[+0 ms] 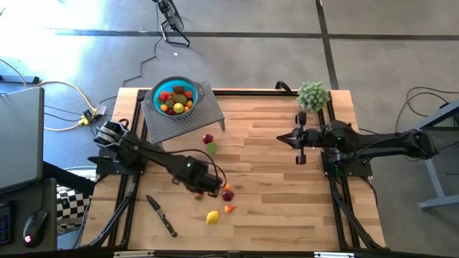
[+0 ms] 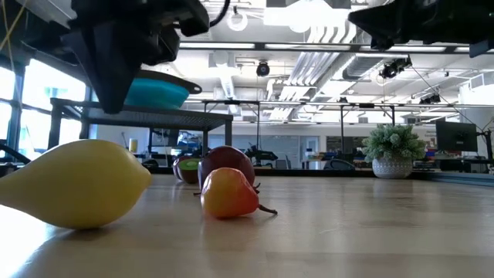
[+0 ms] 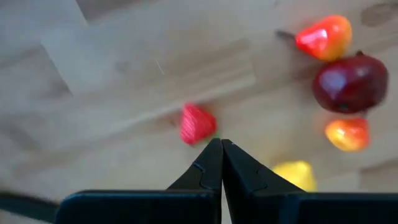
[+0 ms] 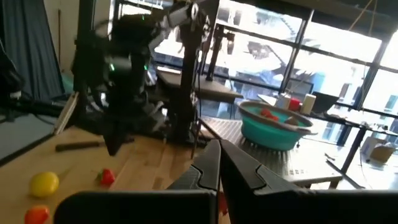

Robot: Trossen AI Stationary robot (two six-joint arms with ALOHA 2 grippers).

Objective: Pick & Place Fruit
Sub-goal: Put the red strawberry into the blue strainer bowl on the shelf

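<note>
A teal bowl (image 1: 172, 97) holding several fruits stands on a grey perforated stand (image 1: 188, 115) at the far left. Loose fruits lie on the wood: a small red one (image 3: 197, 123), a maroon one (image 3: 350, 83), a red-orange one (image 3: 323, 37), an orange one (image 3: 347, 134) and a yellow one (image 1: 212, 216). Farther back lie another maroon fruit (image 1: 208, 139) and a green one (image 1: 211, 148). My left gripper (image 3: 221, 146) points down, shut and empty, a hand's width above the table beside the small red fruit. My right gripper (image 1: 281, 138) is shut and empty, held level and high at the right.
A black-handled knife (image 1: 161, 215) lies near the front left edge. A potted green plant (image 1: 313, 94) stands at the far right corner. Bare wood lies between the two arms and toward the front right.
</note>
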